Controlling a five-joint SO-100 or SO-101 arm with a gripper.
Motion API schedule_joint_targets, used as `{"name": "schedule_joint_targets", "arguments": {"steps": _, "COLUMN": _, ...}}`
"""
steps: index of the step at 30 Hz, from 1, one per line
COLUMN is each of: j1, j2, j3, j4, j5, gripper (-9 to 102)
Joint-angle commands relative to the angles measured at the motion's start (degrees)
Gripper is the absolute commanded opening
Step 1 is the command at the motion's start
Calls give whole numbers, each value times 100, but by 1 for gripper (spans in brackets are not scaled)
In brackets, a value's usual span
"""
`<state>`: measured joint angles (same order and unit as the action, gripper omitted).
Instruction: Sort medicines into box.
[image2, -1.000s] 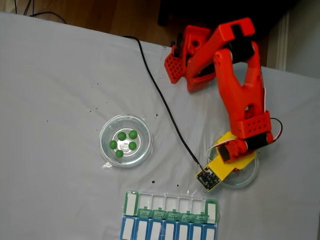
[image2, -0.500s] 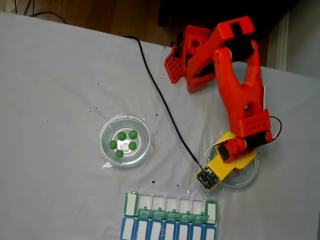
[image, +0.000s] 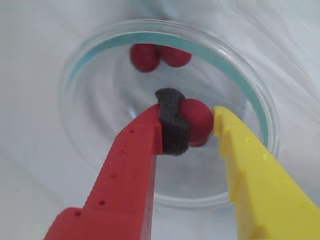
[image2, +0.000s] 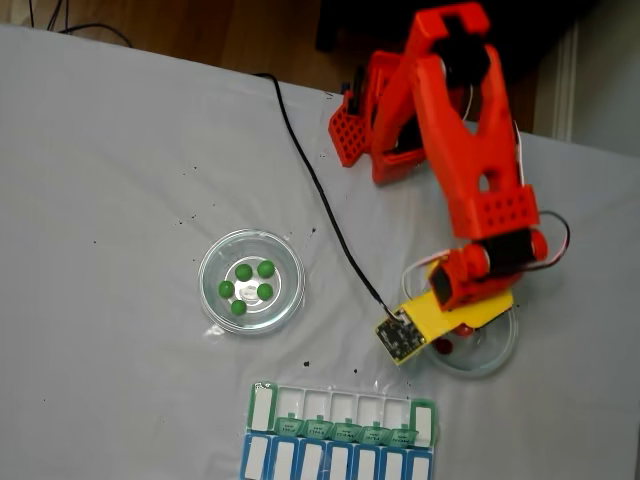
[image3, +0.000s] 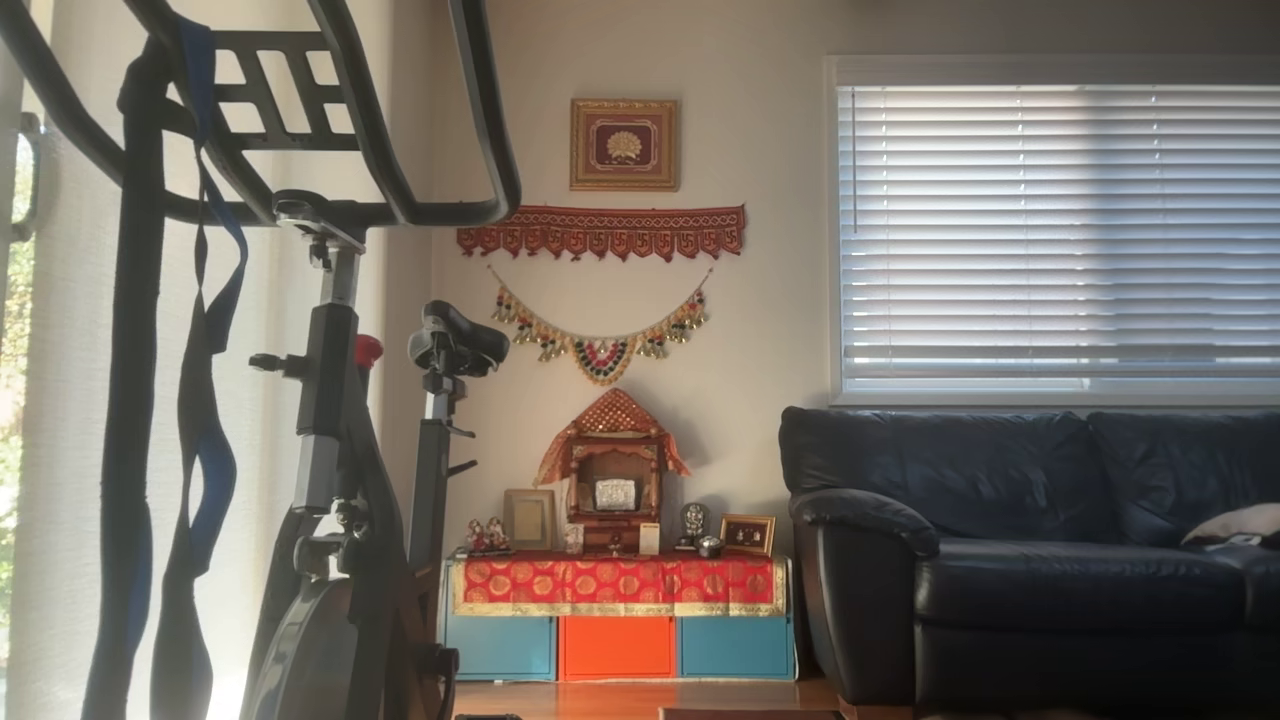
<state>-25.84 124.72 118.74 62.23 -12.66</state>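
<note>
Wrist view: the hand (image: 195, 122) is pinching one dark red pill (image: 197, 121) between the foam pad on its red finger (image: 171, 127) and its yellow finger (image: 224, 127), over the middle of a clear dish (image: 90, 65); two more red pills (image: 145, 56) lie touching each other at the dish's 12 o'clock rim. Fixed view: compared with a second ago, the arm (image2: 470, 130) has reared up and swung slightly toward 9 o'clock, so the hand (image2: 450, 335) now sits higher over the right dish (image2: 492, 362), with red pills (image2: 444, 346) showing beneath it. This suggests the pill is gripped and lifting has begun. The box (image2: 340, 403) lies at 6 o'clock on the counter (image2: 120, 150), its green row open; five green pills (image2: 244, 272) wait in the left dish (image2: 212, 262). Other view: a living room with an exercise bike (image3: 330, 420) and sofa (image3: 1030, 540).
</note>
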Motion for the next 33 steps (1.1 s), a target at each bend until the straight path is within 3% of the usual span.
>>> {"name": "schedule_joint_targets", "arguments": {"steps": 1, "j1": 193, "j2": 800, "j3": -352, "j4": 18, "j5": 158, "gripper": 1}}
{"name": "schedule_joint_targets", "arguments": {"steps": 10, "j1": 826, "j2": -536, "j3": -1573, "j4": -202, "j5": 448, "gripper": 1}}
{"name": "schedule_joint_targets", "arguments": {"steps": 18, "j1": 1274, "j2": -2698, "j3": -3973, "j4": 281, "j5": 835, "gripper": 1}}
{"name": "schedule_joint_targets", "arguments": {"steps": 33, "j1": 1336, "j2": -3709, "j3": -5019, "j4": 229, "j5": 1046, "gripper": 1}}
